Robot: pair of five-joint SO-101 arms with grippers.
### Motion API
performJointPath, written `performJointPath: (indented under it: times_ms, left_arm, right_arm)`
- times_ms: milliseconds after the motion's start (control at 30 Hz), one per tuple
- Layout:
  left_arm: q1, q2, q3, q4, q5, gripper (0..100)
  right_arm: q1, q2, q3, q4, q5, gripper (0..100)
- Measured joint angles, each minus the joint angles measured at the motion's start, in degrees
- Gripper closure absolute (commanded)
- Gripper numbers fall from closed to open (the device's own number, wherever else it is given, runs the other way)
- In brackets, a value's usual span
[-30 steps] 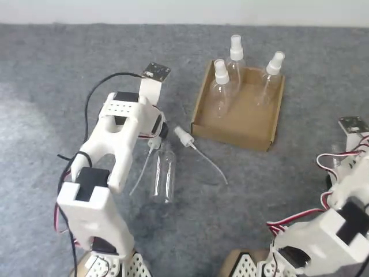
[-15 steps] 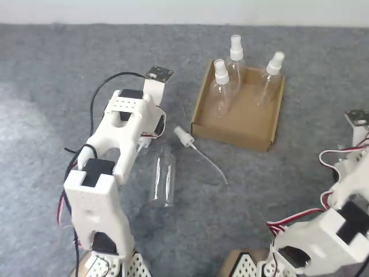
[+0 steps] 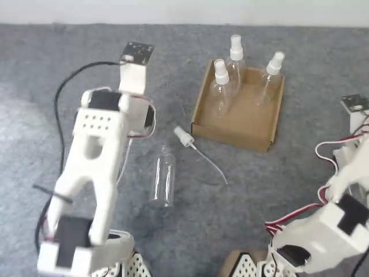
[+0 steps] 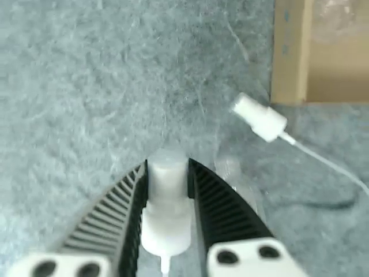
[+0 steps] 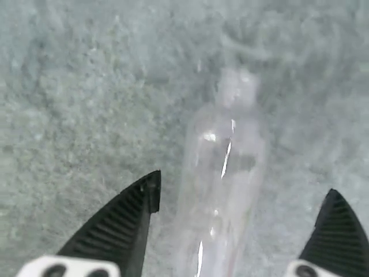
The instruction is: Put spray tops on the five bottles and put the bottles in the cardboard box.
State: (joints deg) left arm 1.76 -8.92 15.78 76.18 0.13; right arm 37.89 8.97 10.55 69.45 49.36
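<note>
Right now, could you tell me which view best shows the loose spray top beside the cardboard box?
The high view: the loose spray top lies whole, head and tube, between the cardboard box and a capless bottle. The left wrist view gives its head closer, its tube cut off. The right wrist view faces another bottle.

Clear glossy plastic bottle (image 3: 164, 176); smooth white plastic spray top (image 4: 167, 208); matt brown cardboard box (image 3: 248, 115); rough grey felt table cover (image 3: 34, 86)

Three capped bottles (image 3: 221, 86) sit in the cardboard box (image 3: 235, 137); an uncapped bottle (image 3: 163, 178) lies near a loose spray top (image 3: 184, 137).
</note>
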Motion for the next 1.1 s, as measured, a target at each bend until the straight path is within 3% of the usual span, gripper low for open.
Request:
performJointPath:
  times_ms: [167, 333, 533, 833, 1100]
  left_arm:
    - [0.0, -11.25, 11.52, -2.55, 0.18, 99]
    - [0.0, -17.93, 20.22, -6.51, 0.18, 99]
    - [0.0, -20.13, 21.71, -7.56, 0.18, 99]
    - [0.0, -20.13, 21.71, -7.56, 0.18, 99]
    - [0.0, -20.13, 21.71, -7.56, 0.44, 99]
  right_arm:
    - [-2.37, 7.91, -6.77, 0.88, -0.79, 67.3]
    - [-2.55, 17.41, -15.65, 3.87, -1.58, 80.5]
    - [-2.11, 22.15, -20.48, 5.54, -1.67, 95.7]
    - [-0.97, 22.33, -20.84, 5.89, 1.67, 99.6]
    - [0.0, 21.1, -20.84, 6.68, -1.67, 99.3]
